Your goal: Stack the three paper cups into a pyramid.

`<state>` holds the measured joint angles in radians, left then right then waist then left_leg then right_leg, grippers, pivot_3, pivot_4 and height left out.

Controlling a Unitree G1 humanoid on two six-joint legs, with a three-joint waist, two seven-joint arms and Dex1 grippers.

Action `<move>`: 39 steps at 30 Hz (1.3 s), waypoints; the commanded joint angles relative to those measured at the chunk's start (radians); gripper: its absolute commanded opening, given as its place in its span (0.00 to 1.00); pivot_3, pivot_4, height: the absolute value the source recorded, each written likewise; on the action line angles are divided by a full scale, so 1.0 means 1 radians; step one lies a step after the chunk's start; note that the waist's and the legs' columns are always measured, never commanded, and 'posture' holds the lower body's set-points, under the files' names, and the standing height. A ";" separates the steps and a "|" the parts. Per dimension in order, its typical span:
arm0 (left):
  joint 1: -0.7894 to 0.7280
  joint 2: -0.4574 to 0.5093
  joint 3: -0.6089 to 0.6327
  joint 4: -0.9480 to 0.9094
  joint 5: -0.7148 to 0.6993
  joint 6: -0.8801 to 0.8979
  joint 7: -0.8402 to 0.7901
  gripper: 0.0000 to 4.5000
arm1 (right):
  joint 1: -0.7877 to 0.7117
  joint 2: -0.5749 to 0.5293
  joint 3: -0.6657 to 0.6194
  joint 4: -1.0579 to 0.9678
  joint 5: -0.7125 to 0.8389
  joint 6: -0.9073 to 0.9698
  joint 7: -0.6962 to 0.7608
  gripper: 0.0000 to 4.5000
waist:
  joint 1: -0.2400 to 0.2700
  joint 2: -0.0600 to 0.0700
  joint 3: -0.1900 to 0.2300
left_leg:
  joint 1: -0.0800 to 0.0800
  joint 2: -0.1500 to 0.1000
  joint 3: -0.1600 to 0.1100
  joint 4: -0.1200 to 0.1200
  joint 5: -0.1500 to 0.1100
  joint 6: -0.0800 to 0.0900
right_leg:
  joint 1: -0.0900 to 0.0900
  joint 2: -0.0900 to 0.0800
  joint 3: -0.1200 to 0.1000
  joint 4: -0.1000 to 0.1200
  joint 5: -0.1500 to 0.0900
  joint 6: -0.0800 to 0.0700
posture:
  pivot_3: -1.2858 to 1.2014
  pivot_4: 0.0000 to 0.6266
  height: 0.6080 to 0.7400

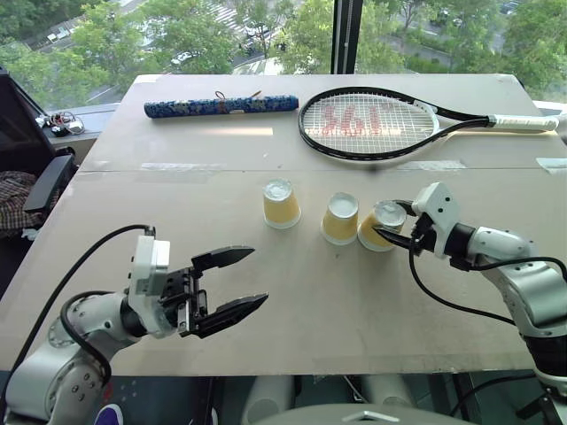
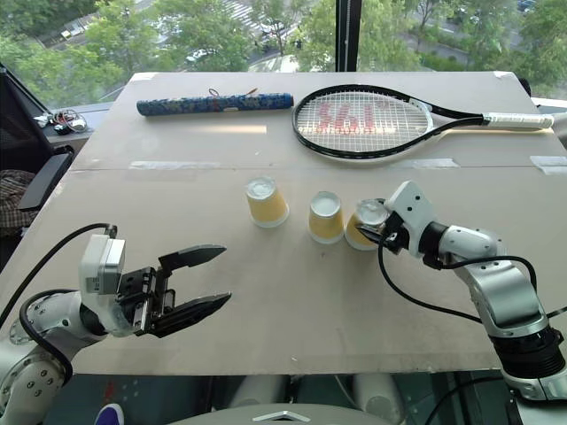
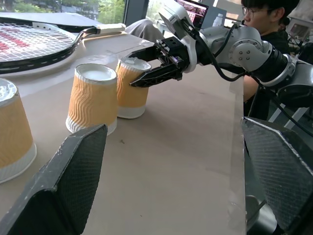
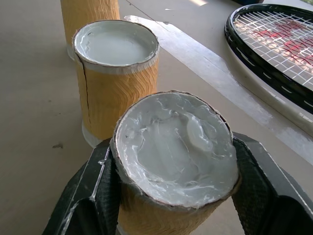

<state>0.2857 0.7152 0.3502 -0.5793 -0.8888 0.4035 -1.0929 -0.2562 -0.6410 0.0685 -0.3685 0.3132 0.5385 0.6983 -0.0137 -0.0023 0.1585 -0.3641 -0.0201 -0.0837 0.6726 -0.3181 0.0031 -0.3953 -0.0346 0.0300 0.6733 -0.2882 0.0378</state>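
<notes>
Three paper cups stood in a row near the middle of the tabletop (image 1: 266,328), all upside down with the white base up and the long axis roughly vertical: the left cup (image 1: 281,204) and the middle cup (image 1: 340,219) upright and apart, the right cup (image 1: 382,226) tilted slightly and just beside the middle one. The right gripper (image 1: 396,236) was clamped on the right cup, one black finger on each side of its wall just below the base. The left gripper (image 1: 232,282) hung over the near part of the tabletop with its fingers spread wide, holding nothing, well apart from the cups. Beyond the cups lay a tennis racket (image 1: 370,122) and a blue patterned roll (image 1: 221,105), near the far edge. Behind them a window showed trees. A person (image 3: 264,19) sat beyond the tabletop's right side.
</notes>
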 commanded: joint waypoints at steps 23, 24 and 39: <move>-0.321 0.019 -0.123 0.377 0.236 -0.014 0.090 1.00 | 0.280 -0.079 -0.403 -0.281 0.378 -0.084 0.199 1.00 | 0.012 0.000 0.000 | -0.001 0.000 -0.002 0.000 0.000 0.000 | 0.000 0.000 -0.003 0.001 0.000 0.000 | 0.52 0.24 1.00; -0.364 0.016 -0.149 0.410 0.258 -0.007 0.095 1.00 | 0.311 -0.076 -0.417 -0.312 0.390 -0.094 0.197 1.00 | 0.011 0.000 0.000 | -0.001 0.000 -0.002 0.000 0.000 0.000 | 0.000 0.000 -0.003 0.001 0.000 0.000 | 0.52 0.24 1.00; -0.802 -0.127 -0.355 0.843 0.476 -0.111 0.048 1.00 | 0.536 -0.071 -0.514 -0.549 0.473 -0.100 0.088 1.00 | 0.002 -0.003 0.000 | -0.001 -0.001 -0.002 0.004 0.000 0.000 | 0.001 0.001 -0.003 0.004 0.000 0.000 | 0.52 0.24 1.00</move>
<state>-0.4907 0.5989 0.0014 0.2450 -0.4311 0.3289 -1.0295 0.2730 -0.7052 -0.4132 -0.8722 0.7628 0.4532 0.7978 -0.0119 -0.0055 0.1586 -0.3647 -0.0219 -0.0859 0.6775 -0.3181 0.0031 -0.3946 -0.0337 0.0258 0.6777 -0.2882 0.0382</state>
